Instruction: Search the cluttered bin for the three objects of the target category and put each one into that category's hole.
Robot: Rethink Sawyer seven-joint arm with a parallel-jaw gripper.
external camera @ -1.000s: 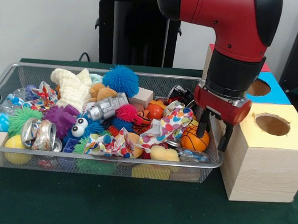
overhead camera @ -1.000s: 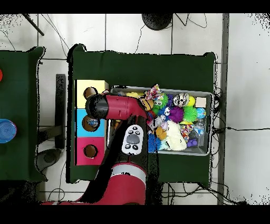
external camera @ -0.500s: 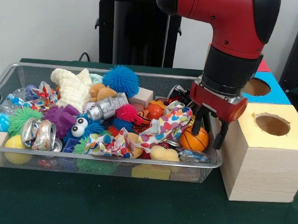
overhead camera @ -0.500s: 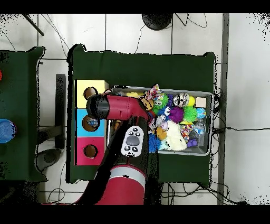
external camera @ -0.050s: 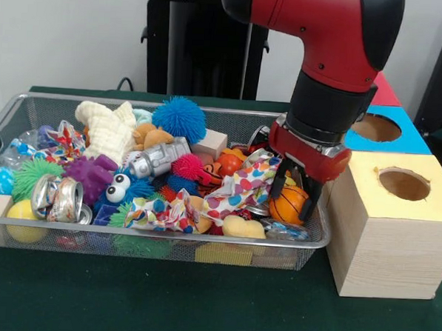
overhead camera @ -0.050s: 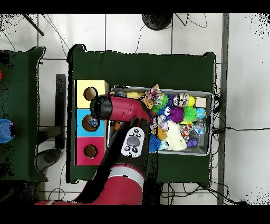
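Spread apart, the jaws of the gripper [external camera @ -0.050s: 294, 200] straddle a small ribbed orange basketball [external camera @ -0.050s: 288, 204] at the right end of the wire-mesh bin [external camera @ -0.050s: 157, 245], gripping nothing. A crumpled polka-dot cloth [external camera @ -0.050s: 244, 184] lies just left of the ball, and a pale wooden box with a round hole [external camera @ -0.050s: 402, 183] stands outside the mesh.

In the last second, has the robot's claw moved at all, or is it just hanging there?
Yes. In the front view the gripper has slid left, away from the wooden box and over the bin's rim, and now straddles the little basketball.
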